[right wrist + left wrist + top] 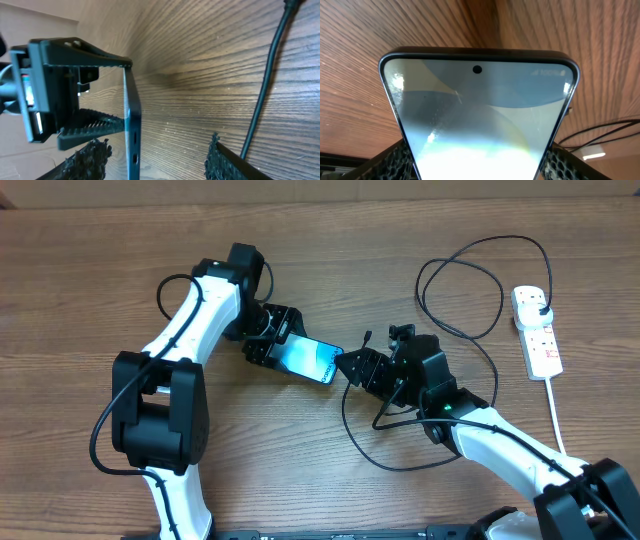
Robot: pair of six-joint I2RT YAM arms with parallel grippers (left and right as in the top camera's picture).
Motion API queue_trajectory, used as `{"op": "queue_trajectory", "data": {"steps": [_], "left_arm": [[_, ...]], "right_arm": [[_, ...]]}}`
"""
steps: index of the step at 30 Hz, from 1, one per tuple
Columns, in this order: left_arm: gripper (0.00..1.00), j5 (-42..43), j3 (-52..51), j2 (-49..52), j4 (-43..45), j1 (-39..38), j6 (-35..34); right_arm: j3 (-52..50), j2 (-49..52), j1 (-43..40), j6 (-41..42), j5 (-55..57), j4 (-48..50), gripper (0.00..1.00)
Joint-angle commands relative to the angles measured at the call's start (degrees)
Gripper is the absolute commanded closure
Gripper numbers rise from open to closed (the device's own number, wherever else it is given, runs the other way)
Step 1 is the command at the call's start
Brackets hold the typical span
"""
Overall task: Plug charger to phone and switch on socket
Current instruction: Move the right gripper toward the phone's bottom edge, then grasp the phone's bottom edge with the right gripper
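The phone (308, 358), its light-blue screen lit, is held tilted above the table by my left gripper (268, 338), which is shut on its sides. In the left wrist view the phone (480, 110) fills the frame between the fingers (477, 162). My right gripper (352, 366) is open at the phone's other end. In the right wrist view the phone's ported edge (133, 125) stands between the open fingers (155, 142), near the left one. The black charger cable (460, 265) loops over the table and its plug (541, 302) sits in the white socket (540, 345). The cable (265, 85) passes outside the right finger.
The socket's thick white cord (556, 415) runs toward the front right edge. Cable loops (350, 425) lie under and beside my right arm. The left gripper's body (55, 95) shows in the right wrist view behind the phone.
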Motion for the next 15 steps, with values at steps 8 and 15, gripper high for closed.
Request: {"op": "queue_trajectory", "data": {"steps": [8, 15], "left_arm": [[0.70, 1.8, 1.4, 0.1, -0.4, -4.3, -3.2], [0.70, 3.5, 1.4, 0.1, -0.4, -5.5, -3.5]], "right_arm": [[1.2, 0.9, 2.6, 3.1, 3.5, 1.3, 0.52], [1.2, 0.9, 3.6, 3.7, 4.7, 1.4, 0.60]]}}
